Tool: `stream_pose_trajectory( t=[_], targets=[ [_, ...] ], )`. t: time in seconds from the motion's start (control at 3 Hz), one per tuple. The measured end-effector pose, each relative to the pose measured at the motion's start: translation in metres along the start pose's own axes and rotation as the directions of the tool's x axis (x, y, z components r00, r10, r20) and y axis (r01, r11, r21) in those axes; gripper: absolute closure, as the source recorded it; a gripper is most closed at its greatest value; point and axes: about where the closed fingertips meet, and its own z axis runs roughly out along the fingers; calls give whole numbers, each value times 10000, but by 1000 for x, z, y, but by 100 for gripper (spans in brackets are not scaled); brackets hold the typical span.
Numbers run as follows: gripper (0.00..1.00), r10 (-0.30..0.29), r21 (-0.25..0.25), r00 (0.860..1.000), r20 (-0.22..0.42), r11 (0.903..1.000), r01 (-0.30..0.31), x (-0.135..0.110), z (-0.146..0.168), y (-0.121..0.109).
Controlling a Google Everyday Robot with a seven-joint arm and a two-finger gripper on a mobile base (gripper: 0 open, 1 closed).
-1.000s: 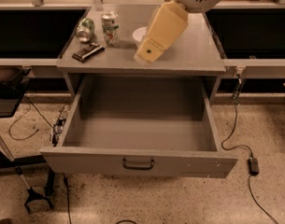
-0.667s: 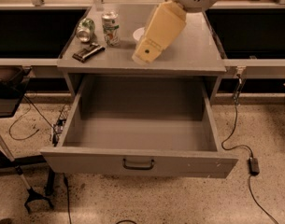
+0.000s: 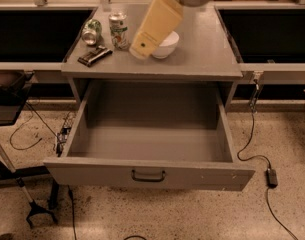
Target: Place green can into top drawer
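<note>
From beside the bowl point(image 3: 168, 46), the gripper point(image 3: 140, 50), openness untellable, should be brought to the green can point(image 3: 92, 31) at ten o'clock.

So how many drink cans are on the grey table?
2. The small green can lies on its side at the back left; the white-labelled can stands upright beside it. The tan gripper hovers right of them, possibly hiding more.

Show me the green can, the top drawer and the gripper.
green can point(image 3: 92, 31): camera view, side of its body, lying at the countertop's point(image 3: 202, 49) back left.
top drawer point(image 3: 92, 173): camera view, left half of its front panel.
gripper point(image 3: 141, 48): camera view, its tip, above the countertop by the white bowl point(image 3: 168, 46).
</note>
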Motion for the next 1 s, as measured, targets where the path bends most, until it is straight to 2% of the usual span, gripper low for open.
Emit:
stream_pose_trajectory(
  t=[0.33,0.67,1.0],
  targets=[
    [0,-796,88,9967,127,9968,795,-32,50,-30],
    [0,-1165,208,9915,580,9931,1155,-69,115,-63],
    [0,-1244,616,9875,973,9910,1188,-112,172,-93]
  ],
)
